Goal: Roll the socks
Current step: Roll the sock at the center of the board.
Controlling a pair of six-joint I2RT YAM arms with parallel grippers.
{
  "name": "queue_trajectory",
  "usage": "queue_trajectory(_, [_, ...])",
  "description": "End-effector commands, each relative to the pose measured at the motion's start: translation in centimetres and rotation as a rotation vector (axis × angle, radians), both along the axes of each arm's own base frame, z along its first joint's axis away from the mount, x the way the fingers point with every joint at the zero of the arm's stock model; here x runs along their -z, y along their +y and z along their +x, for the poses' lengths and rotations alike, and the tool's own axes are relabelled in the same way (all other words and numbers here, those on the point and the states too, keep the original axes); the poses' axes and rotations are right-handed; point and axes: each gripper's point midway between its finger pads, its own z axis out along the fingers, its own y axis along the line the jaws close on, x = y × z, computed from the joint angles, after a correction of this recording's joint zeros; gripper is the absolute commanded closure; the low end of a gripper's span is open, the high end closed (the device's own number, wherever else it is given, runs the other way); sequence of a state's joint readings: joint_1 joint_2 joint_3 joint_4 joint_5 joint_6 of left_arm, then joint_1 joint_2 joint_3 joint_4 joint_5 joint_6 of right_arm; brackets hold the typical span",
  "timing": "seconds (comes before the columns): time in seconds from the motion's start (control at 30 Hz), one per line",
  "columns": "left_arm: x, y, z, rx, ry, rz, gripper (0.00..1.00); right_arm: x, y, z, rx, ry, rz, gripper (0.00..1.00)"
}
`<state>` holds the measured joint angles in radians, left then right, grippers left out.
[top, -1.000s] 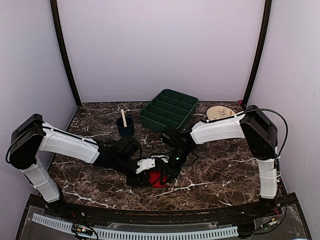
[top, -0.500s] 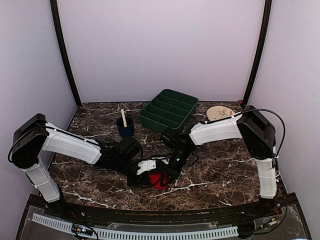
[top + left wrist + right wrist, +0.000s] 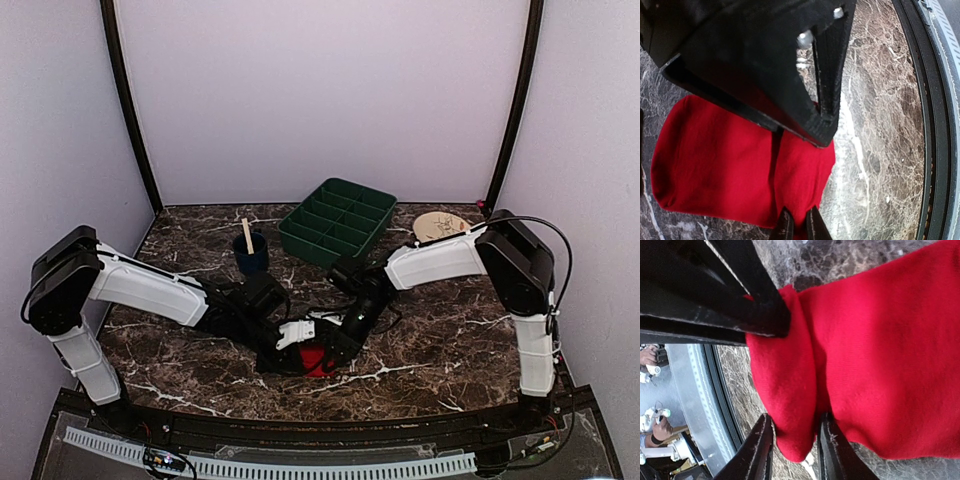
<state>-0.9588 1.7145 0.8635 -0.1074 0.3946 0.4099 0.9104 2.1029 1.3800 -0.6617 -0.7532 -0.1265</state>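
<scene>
A bright red sock (image 3: 318, 362) lies folded on the marble table near the front edge, with both grippers meeting over it. In the left wrist view, my left gripper (image 3: 799, 229) is shut, pinching the edge of the red sock (image 3: 715, 160) beside a crease. My right gripper (image 3: 796, 450) stands open around a loose fold at the end of the red sock (image 3: 880, 355), its fingers (image 3: 760, 450) either side of the fold. Each gripper's black fingers (image 3: 830, 75) loom in the other's wrist view. From above, the left gripper (image 3: 298, 352) and right gripper (image 3: 332, 348) nearly touch.
A green compartment tray (image 3: 338, 220) stands at the back centre. A dark blue cup (image 3: 251, 254) with a wooden stick is to its left, and a round wooden plate (image 3: 440, 225) lies at the back right. The table's black front rail (image 3: 930, 125) runs just beyond the sock.
My left gripper has closed onto the red sock's edge. My right gripper, shut on the sock before, has parted its fingers. Both arms have barely shifted.
</scene>
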Motion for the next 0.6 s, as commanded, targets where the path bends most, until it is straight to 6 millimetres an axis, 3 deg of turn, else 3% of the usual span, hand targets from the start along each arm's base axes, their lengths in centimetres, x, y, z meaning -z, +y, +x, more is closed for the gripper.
queue_trajectory(0.0, [1.4,1.3,-1.4,0.022,0.059,0.071,0.96,-0.5,-0.4,1.0,0.056,-0.010,0.030,0.71])
queue_trajectory(0.57, [0.2,1.4,-0.6,-0.016,0.202,0.041,0.96,-1.7,-2.7,2.6,0.225,-0.050,0.104,0.68])
